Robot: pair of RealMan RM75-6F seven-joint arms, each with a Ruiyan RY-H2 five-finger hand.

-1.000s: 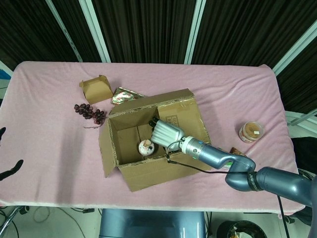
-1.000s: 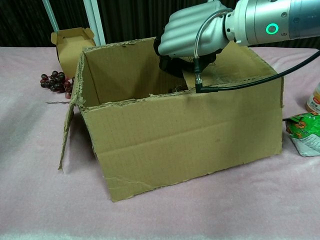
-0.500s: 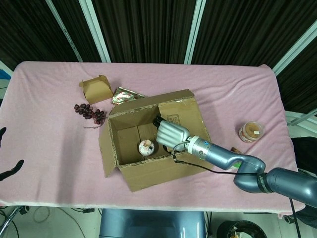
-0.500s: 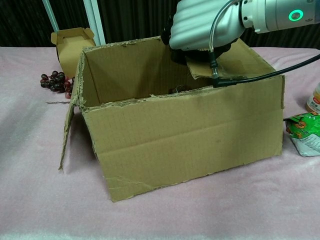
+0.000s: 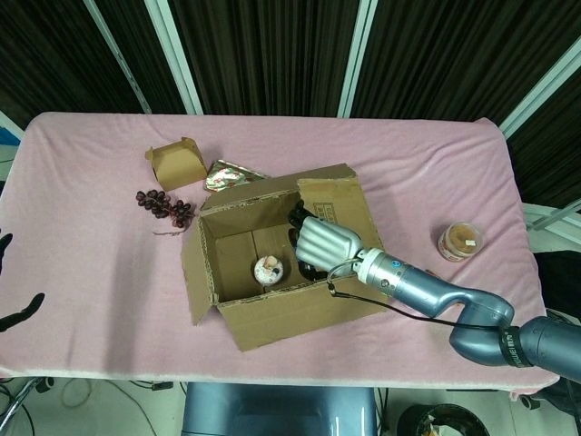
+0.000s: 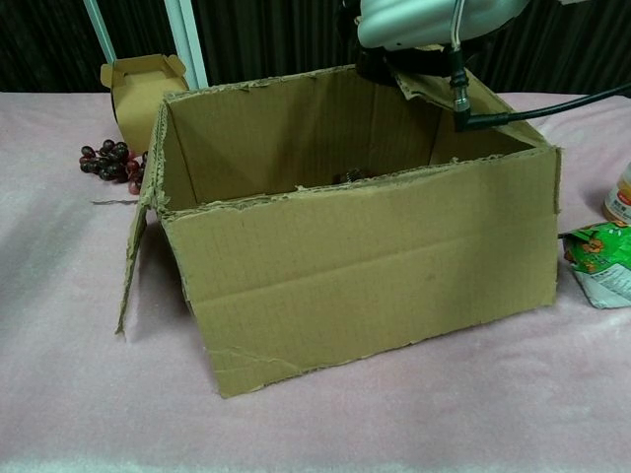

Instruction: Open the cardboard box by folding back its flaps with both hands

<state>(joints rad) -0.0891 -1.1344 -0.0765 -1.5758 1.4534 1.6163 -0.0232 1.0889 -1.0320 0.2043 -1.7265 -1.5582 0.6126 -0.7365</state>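
Observation:
The brown cardboard box [image 5: 272, 263] [image 6: 365, 266] stands mid-table with its top open. Its left flap [image 5: 193, 277] [image 6: 133, 256] hangs down outside. My right hand [image 5: 325, 243] [image 6: 424, 15] is over the box's right side, its fingers curled around the inner edge of the right flap [image 5: 334, 202] [image 6: 426, 84], which it holds raised. At the left edge of the head view, my left hand [image 5: 14, 272] shows only dark fingertips, spread apart and empty, far from the box. A small round cup [image 5: 269, 269] lies inside the box.
Behind the box to the left are a small open carton [image 5: 177, 162] [image 6: 138, 84], a bunch of dark grapes [image 5: 165, 204] [image 6: 108, 163] and a foil packet [image 5: 227, 174]. To its right stand a jar [image 5: 461, 241] and a snack packet [image 6: 601, 261].
My right hand has risen and drawn to the right, lifting the right flap up from inside the box. The left hand has not moved.

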